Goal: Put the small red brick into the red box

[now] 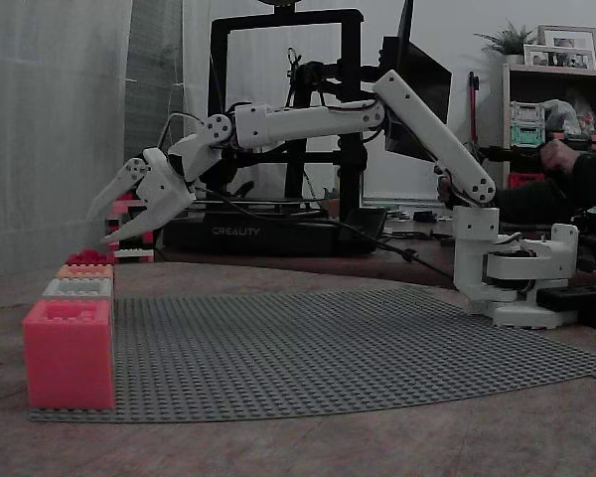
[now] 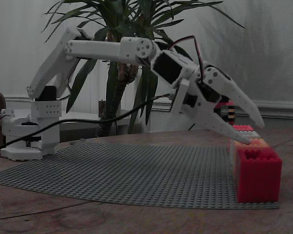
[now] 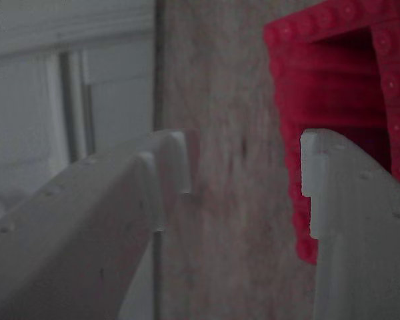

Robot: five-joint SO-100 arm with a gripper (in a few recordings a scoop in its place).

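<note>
Tool [image 3: 243, 177] hangs with jaws apart and nothing between them, just above the red box [image 3: 333, 87] at the far end of the row, so I judge the small red brick possibly dropped inside, unseen.

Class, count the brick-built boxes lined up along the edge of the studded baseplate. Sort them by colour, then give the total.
Pinkish-red box: 1
Grey box: 1
Orange box: 1
Deep red box: 1
Total: 4
</note>
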